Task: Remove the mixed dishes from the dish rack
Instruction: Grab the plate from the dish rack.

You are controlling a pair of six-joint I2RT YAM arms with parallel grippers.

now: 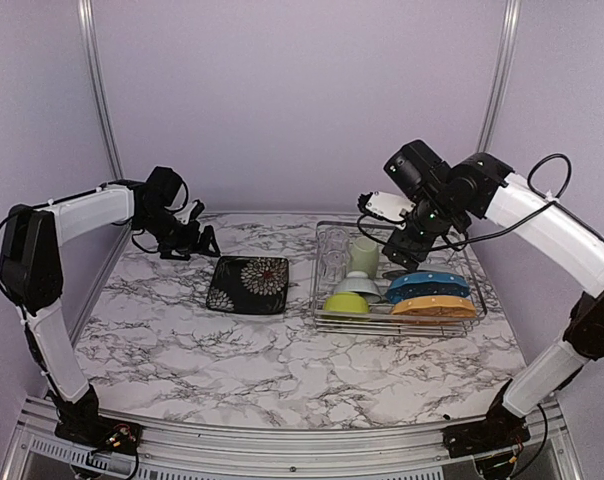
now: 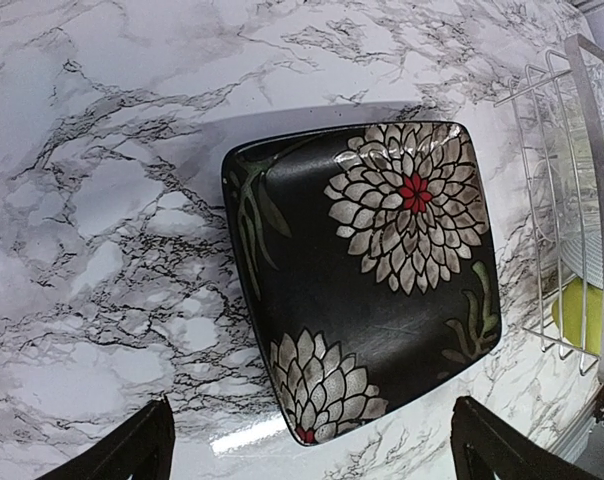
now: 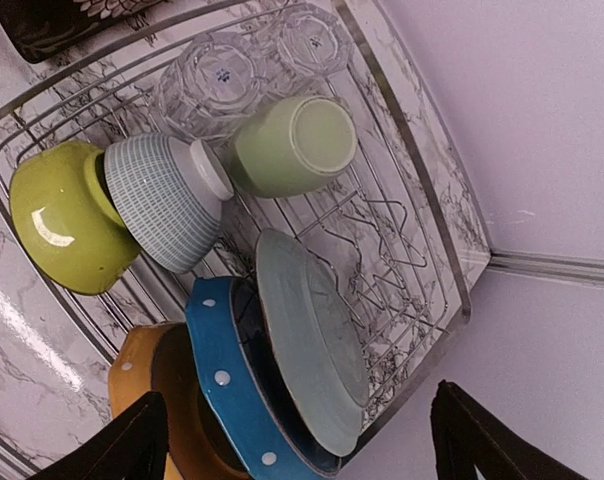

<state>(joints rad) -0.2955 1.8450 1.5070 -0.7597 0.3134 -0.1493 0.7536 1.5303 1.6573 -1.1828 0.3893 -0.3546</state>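
Note:
The dark square plate [image 1: 248, 285] [image 2: 367, 275] lies flat on the table, left of the dish rack [image 1: 397, 326] [image 3: 425, 205]. My left gripper [image 1: 197, 240] [image 2: 312, 430] hovers open above the plate's near corner. The rack holds a lime green bowl [image 3: 62, 220], a small white bowl [image 3: 162, 200], a pale green mug [image 3: 292, 145], a clear glass [image 3: 212, 85], and on edge an orange dotted plate [image 3: 142, 385], a blue plate [image 3: 217, 380] and a pale grey-green plate [image 3: 312, 340]. Over these plates my right gripper [image 1: 410, 242] [image 3: 300, 400] stands open, touching none.
The marble table [image 1: 232, 350] runs to walls at the back and both sides. The rack's left wall [image 2: 582, 150] stands close to the dark plate's right edge. A second clear glass [image 3: 312, 40] sits in the rack's far corner.

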